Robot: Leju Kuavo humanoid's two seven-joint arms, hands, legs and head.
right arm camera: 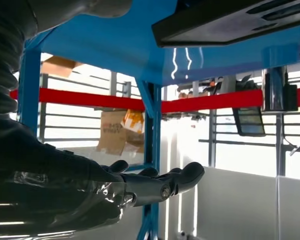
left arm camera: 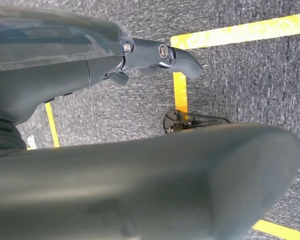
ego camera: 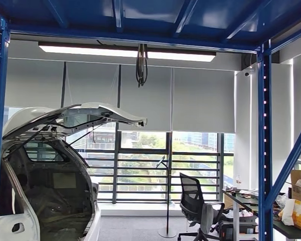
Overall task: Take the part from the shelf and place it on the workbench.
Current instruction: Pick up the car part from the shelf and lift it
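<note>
Honestly couldn't spot the part anywhere, so which way it lay from my fingers was anyone's guess. My left hand hung over the carpet near a yellow line, fingers straight, holding nothing. Right hand was raised beside the blue rack, fingers loosely extended, also empty.

The shelf is made of blue metal. A tall blue post with a row of little holes stands on the right, another stands at the far left, and blue beams run across the top. A slanted blue bar leans out from the right post. The worktop has a dark flat top and sits low on the right, behind that post. In the right wrist view, a flat dark piece lies against the blue shelf board. I cannot tell if it is the part.
</note>
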